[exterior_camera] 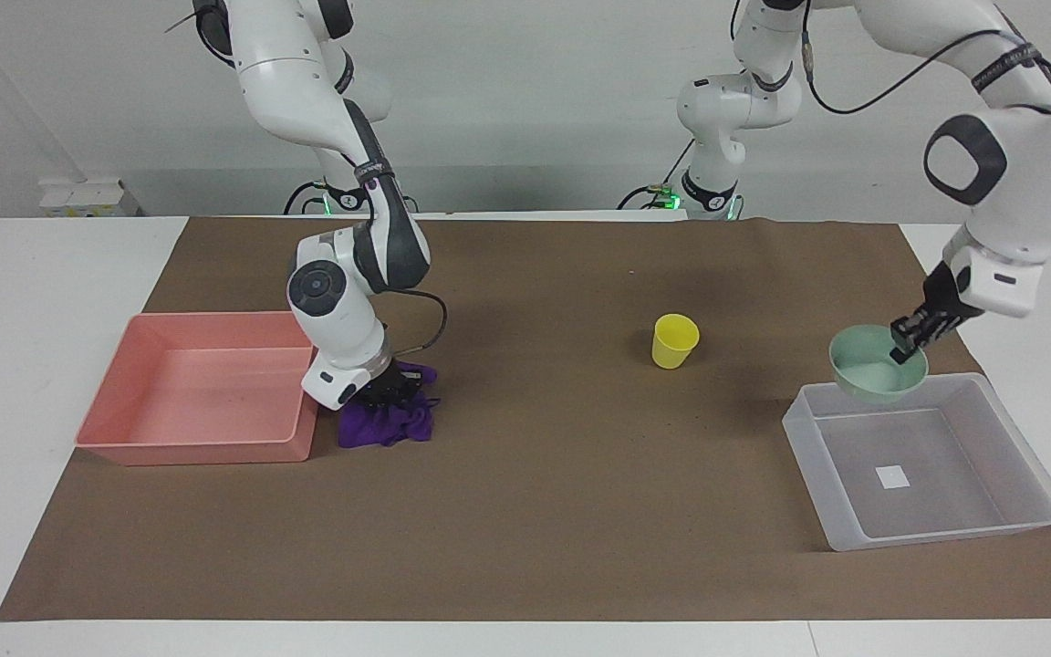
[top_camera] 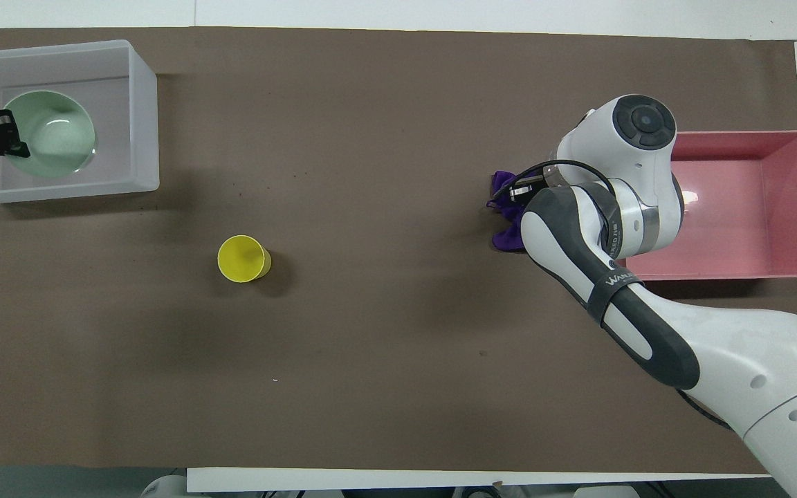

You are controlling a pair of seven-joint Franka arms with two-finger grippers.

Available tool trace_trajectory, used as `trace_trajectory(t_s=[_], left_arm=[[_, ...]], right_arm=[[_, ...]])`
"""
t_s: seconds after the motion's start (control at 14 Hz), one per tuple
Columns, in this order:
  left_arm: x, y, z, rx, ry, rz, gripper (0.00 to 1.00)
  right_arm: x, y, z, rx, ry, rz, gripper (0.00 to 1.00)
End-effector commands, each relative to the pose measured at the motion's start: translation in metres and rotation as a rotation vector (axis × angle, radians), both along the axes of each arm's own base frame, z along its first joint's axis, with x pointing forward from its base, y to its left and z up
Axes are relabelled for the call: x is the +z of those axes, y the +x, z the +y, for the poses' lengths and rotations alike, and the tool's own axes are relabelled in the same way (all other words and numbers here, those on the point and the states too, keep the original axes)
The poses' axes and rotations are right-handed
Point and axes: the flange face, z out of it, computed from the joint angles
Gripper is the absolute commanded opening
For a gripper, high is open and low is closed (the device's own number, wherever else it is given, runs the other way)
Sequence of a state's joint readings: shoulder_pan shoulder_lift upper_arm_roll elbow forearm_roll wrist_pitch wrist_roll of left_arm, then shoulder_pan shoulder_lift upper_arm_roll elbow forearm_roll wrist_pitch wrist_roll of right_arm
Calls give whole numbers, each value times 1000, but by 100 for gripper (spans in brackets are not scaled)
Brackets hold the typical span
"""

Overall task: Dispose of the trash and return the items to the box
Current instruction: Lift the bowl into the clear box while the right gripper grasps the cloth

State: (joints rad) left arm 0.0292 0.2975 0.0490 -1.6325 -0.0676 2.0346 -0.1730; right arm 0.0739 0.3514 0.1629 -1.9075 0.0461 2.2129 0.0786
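My left gripper [exterior_camera: 905, 346] is shut on the rim of the pale mint-green bowl [exterior_camera: 872, 372] and holds it in the air over the clear-grey tub [exterior_camera: 941, 538], at the tub's end nearer the robots. In the overhead view the bowl [top_camera: 52, 131] covers part of the tub [top_camera: 144, 104]. The yellow cup [exterior_camera: 674, 340] stands upright on the brown mat. My right gripper [exterior_camera: 389, 392] is pressed down into the purple cloth [exterior_camera: 387, 427], which is bunched around its fingers beside the pink tray. In the overhead view the right arm hides most of the cloth [top_camera: 506, 238].
The pink rectangular tray [exterior_camera: 197, 452] lies at the right arm's end of the table, touching or nearly touching the cloth. The brown mat [exterior_camera: 535, 511] covers the table's middle, with white table at both ends. The cup [top_camera: 241, 258] stands alone.
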Motion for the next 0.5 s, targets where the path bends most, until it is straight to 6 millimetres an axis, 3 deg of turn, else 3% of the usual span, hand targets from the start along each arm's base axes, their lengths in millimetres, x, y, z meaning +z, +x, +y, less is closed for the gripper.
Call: trace_trajectory(t_s=[0.0,0.21,0.29,0.36,0.43], left_arm=[[-44,43,23,39,-14,23,0],[-94,45,20,54,-31,33,0],[-107,38,17,34,-11,54,23],[-108,31,15,8,41,87,92],[-82,32,-12,-15,61,69,100]], right_arm=[[55,2,-5,-2,-44,7,0],[109,-5,-12,10,-81,-20,0],[128,-5,-12,10,-85,-13,0],[146,-3,-13,10,-91,1,0],[169,-2,-15,6,-95,16,0]])
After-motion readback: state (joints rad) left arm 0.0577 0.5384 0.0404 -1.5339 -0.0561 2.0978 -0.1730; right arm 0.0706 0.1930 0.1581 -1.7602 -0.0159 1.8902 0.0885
